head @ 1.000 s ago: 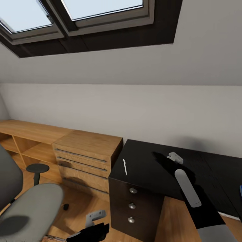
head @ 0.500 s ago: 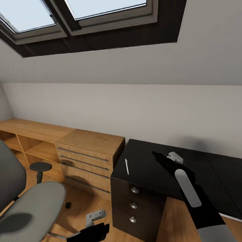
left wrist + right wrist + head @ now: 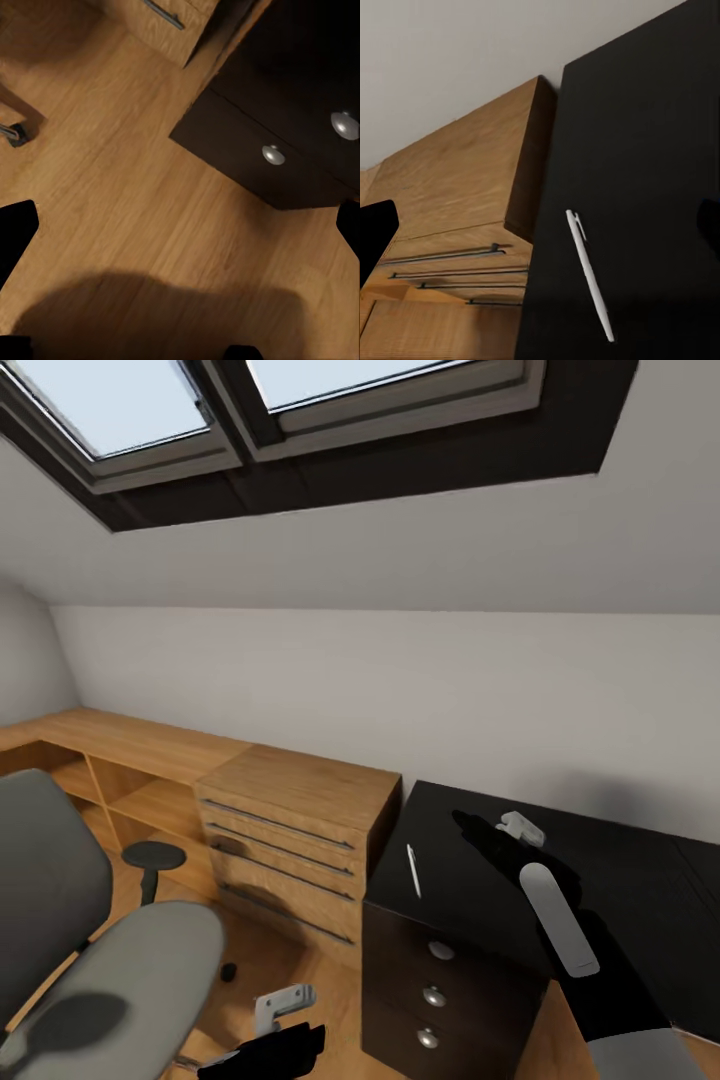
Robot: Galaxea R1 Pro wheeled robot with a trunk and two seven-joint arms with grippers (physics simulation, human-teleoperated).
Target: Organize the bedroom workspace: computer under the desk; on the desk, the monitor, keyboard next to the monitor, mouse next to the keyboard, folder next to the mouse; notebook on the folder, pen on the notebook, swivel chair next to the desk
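Observation:
The white pen [image 3: 412, 870] lies on the near left corner of the black desk [image 3: 450, 905], above its drawer unit [image 3: 433, 995] with round silver knobs. My right gripper [image 3: 520, 828] hovers over the desk top a little to the right of the pen, open and holding nothing. The right wrist view looks down on the pen [image 3: 589, 274] lying on the desk [image 3: 652, 165], the fingers [image 3: 375, 236] wide apart. My left gripper [image 3: 280, 1005] hangs low over the floor, open and empty, in front of the drawer unit [image 3: 274, 154]. The grey swivel chair [image 3: 130, 980] stands at the lower left.
A light-wood drawer chest [image 3: 300, 830] butts against the desk's left side, with a low wooden shelf [image 3: 130, 760] running further left along the wall. Dark-framed skylights [image 3: 300, 420] sit in the sloped ceiling. Wood floor [image 3: 150, 217] lies between chair and desk.
The whole picture has shifted: desk, pen and chest now sit further right and the chair shows more, so the camera has moved. Both arms keep their pose.

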